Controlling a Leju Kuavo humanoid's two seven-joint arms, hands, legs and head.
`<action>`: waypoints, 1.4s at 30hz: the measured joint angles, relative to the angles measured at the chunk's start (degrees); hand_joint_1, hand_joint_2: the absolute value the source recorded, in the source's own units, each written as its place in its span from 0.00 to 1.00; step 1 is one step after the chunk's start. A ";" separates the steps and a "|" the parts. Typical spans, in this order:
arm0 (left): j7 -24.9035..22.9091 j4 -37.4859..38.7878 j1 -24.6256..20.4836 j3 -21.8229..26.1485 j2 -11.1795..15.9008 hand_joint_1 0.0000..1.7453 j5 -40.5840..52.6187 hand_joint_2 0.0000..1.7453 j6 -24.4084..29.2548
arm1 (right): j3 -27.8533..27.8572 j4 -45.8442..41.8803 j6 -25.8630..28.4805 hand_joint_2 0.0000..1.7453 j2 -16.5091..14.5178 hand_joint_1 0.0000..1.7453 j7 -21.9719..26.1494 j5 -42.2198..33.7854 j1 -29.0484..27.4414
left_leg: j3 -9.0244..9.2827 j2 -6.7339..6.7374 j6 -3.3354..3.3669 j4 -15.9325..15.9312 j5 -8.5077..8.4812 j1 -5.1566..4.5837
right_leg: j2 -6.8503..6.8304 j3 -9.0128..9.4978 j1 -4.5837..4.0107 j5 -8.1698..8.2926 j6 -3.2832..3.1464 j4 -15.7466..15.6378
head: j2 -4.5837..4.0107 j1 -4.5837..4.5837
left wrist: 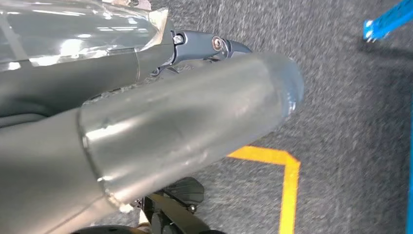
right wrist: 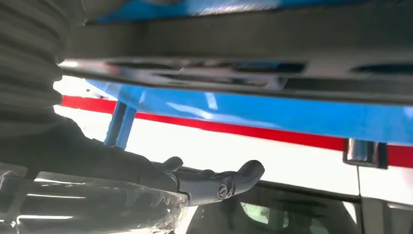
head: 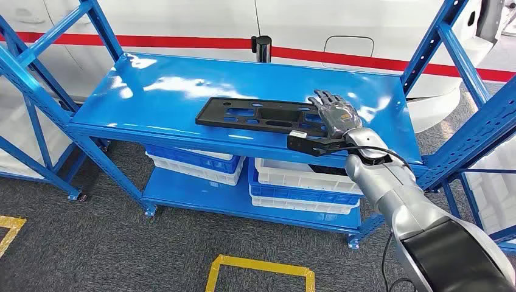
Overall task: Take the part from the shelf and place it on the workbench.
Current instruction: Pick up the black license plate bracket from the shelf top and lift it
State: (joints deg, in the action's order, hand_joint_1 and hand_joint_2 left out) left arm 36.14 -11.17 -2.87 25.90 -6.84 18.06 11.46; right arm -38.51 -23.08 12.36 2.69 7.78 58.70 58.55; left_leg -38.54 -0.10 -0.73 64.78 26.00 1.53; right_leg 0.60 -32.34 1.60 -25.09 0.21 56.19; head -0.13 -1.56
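A long flat black part (head: 255,114) with cut-outs lies on the top board of the blue shelf (head: 164,85). My right hand (head: 334,115) reaches over the part's right end, near the shelf's front edge, fingers stretched out and spread. The right wrist view shows the part (right wrist: 243,73) as a dark slab, and a gap separates it from the straight fingers (right wrist: 219,183). Whether the thumb touches the part's edge I cannot tell. My left hand (left wrist: 146,44) hangs over the grey floor, fingers extended, nothing in it.
White and blue bins (head: 298,182) stand on the lower shelf board. Blue uprights (head: 450,42) flank the shelf on both sides. A white vehicle, a red barrier belt and a black post (head: 261,47) stand behind. Yellow tape (head: 261,267) marks the carpet.
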 joint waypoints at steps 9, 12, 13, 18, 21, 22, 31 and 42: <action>-0.03 0.04 -0.11 1.67 -1.10 0.00 -0.60 0.00 4.43 | -0.20 0.03 0.47 1.00 -0.87 0.99 1.21 -0.57 -0.64 | 3.64 -0.66 1.10 -7.93 -2.50 -1.15 | 0.14 0.18 -0.70 -0.66 0.95 -0.06 | 0.00 0.09; 1.43 0.04 -0.11 1.86 -1.25 0.00 -0.25 0.00 6.40 | -0.25 -0.06 0.53 1.00 -0.88 1.00 2.52 -0.99 -0.36 | 3.64 -0.83 1.58 -7.92 -2.45 -1.40 | 0.03 0.41 -0.49 -0.57 1.12 -0.41 | 0.00 0.12; 1.62 0.04 -0.11 1.89 -1.30 0.00 -0.19 0.00 6.56 | -0.25 -0.18 0.55 1.00 -0.82 0.99 3.06 -1.15 -0.16 | 3.65 -0.84 1.68 -7.92 -2.42 -1.45 | 0.02 0.46 -0.45 -0.54 1.17 -0.49 | 0.00 0.12; 1.72 0.04 -0.10 2.32 -1.41 0.00 -0.21 0.00 5.40 | -0.31 -1.28 0.33 1.00 -0.40 0.99 4.68 -1.74 0.36 | 3.64 -0.84 1.99 -7.89 -2.36 -1.56 | 0.02 0.53 -0.35 -0.41 1.45 -0.70 | 0.00 0.11; 1.72 0.04 -0.10 2.58 -1.40 0.00 -0.25 0.00 4.98 | -0.39 -1.74 0.19 1.00 -0.25 0.99 4.81 -1.89 0.37 | 3.64 -0.82 2.05 -7.87 -2.36 -1.58 | 0.02 0.52 -0.34 -0.37 1.58 -0.70 | 0.00 0.09; 1.72 0.04 -0.10 2.64 -1.40 0.00 -0.25 0.00 4.91 | -0.41 -1.84 0.19 1.00 -0.22 0.99 4.81 -1.93 0.37 | 3.64 -0.82 2.06 -7.87 -2.36 -1.57 | 0.02 0.52 -0.34 -0.37 1.70 -0.70 | 0.00 0.09; 1.72 0.04 -0.08 3.30 -1.47 0.00 -0.83 0.00 4.83 | -0.44 -4.45 -0.74 1.00 1.02 0.99 6.78 -4.72 1.32 | 3.64 -0.79 2.05 -7.87 -2.37 -1.47 | 0.04 0.50 -0.41 -0.43 2.25 -0.66 | 0.00 0.08; 1.74 0.04 0.08 4.57 -1.49 0.00 -1.28 1.00 4.93 | 0.07 -24.73 -8.39 1.00 8.91 0.98 6.87 -16.94 4.71 | 3.53 -0.84 2.06 -7.87 -2.36 -1.50 | 0.02 0.43 -0.38 -0.43 2.25 -0.67 | 0.00 0.09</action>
State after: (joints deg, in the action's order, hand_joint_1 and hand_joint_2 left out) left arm 37.88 -11.13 -2.80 30.47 -8.33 16.79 16.40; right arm -38.45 -47.81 3.97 11.60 14.65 41.76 63.26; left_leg -35.00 -0.94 1.33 56.90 23.64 0.04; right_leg 0.62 -31.91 1.22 -25.52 2.45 55.52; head -0.13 -1.47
